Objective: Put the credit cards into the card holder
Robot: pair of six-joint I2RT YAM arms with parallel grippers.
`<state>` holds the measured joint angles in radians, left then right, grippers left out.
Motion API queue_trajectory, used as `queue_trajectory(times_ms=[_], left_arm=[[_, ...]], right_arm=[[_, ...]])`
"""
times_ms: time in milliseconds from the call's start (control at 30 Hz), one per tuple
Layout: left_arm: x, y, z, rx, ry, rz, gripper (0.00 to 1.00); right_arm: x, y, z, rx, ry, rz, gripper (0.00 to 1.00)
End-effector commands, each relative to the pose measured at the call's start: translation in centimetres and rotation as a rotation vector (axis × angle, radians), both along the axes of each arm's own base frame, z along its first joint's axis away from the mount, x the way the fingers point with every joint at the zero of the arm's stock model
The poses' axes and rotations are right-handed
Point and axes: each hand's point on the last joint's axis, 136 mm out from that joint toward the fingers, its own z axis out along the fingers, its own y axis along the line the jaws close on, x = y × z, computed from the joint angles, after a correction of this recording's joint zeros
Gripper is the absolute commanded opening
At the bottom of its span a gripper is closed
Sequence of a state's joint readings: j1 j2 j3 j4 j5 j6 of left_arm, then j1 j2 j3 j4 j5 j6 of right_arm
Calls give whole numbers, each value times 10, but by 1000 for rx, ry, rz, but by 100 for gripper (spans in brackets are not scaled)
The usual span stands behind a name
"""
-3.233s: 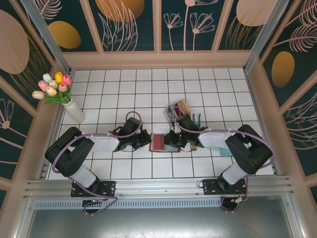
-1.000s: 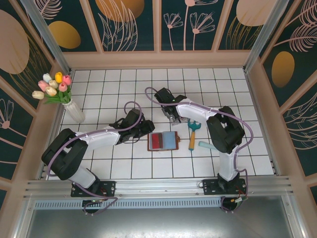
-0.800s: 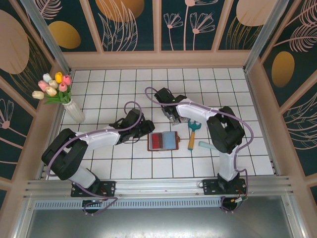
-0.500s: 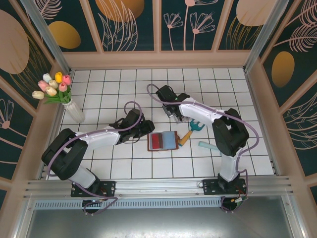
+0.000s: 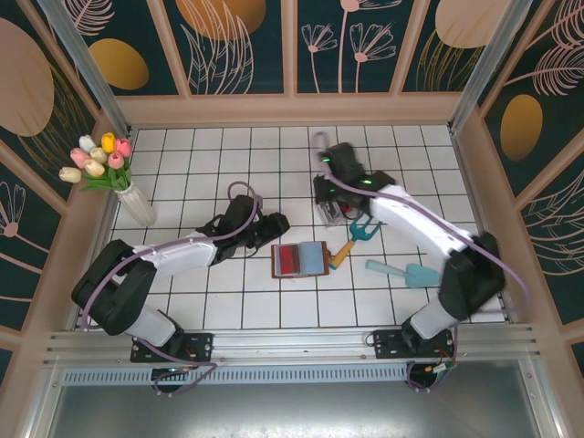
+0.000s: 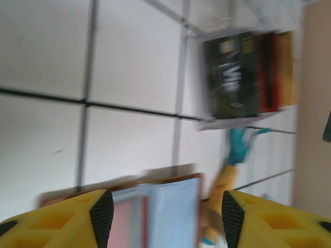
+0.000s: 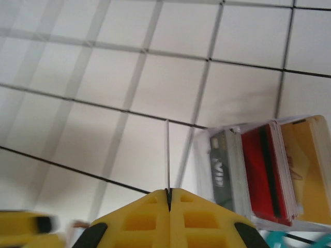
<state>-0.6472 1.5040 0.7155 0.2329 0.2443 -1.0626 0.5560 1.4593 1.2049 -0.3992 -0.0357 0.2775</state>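
Observation:
The brown card holder [image 5: 321, 259] lies open on the tiles, with a red card [image 5: 289, 260] in its left half and a pale blue panel on its right. In the left wrist view the card holder [image 6: 155, 206] sits below and between the fingers of my open left gripper [image 6: 163, 212]. That left gripper [image 5: 276, 222] hovers just left of the holder's far edge. My right gripper [image 7: 168, 192] is shut on a thin card [image 7: 167, 155] seen edge-on. The right gripper [image 5: 330, 187] is above a clear box [image 5: 336, 213] holding grey, red and tan credit cards [image 7: 258, 173].
A teal hand rake with an orange handle [image 5: 351, 242] lies right of the card holder. A teal trowel [image 5: 406, 271] lies further right. A white vase of tulips [image 5: 132, 199] stands at the left. Wooden walls close in the tiled table.
My right gripper has lifted away from the clear box with a card and its arm has swung out to the right. The rake has turned. My left gripper has risen slightly.

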Motion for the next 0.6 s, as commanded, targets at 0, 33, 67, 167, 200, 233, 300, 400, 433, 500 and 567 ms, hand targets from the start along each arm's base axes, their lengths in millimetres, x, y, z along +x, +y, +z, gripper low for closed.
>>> queue_trajectory(times_ms=[0, 33, 67, 167, 200, 233, 300, 400, 433, 500, 567], left_arm=[[2, -28, 63, -245, -122, -100, 62], [2, -33, 73, -295, -139, -120, 62], [1, -38, 82, -334, -151, -137, 62], [1, -45, 97, -416, -176, -162, 62], [0, -46, 101, -438, -182, -170, 62], [-1, -48, 106, -461, -189, -179, 62], [-3, -50, 112, -498, -200, -198, 60], [-5, -50, 118, -527, -211, -202, 52], [-5, -50, 118, -527, -210, -202, 46], [-4, -49, 115, -520, -205, -195, 37], [-5, -49, 114, -519, -200, -192, 28]], right_arm=[[-27, 21, 41, 506, 91, 134, 0], [-35, 23, 43, 582, 119, 156, 0], [-40, 25, 45, 627, 128, 175, 0], [-49, 25, 44, 691, 149, 175, 0], [-52, 25, 44, 708, 156, 181, 0], [-53, 24, 43, 721, 163, 182, 0], [-56, 25, 42, 740, 175, 190, 0], [-58, 27, 38, 756, 193, 201, 0], [-58, 27, 37, 759, 196, 200, 0], [-58, 27, 36, 764, 199, 202, 0], [-57, 28, 33, 761, 205, 197, 0]])
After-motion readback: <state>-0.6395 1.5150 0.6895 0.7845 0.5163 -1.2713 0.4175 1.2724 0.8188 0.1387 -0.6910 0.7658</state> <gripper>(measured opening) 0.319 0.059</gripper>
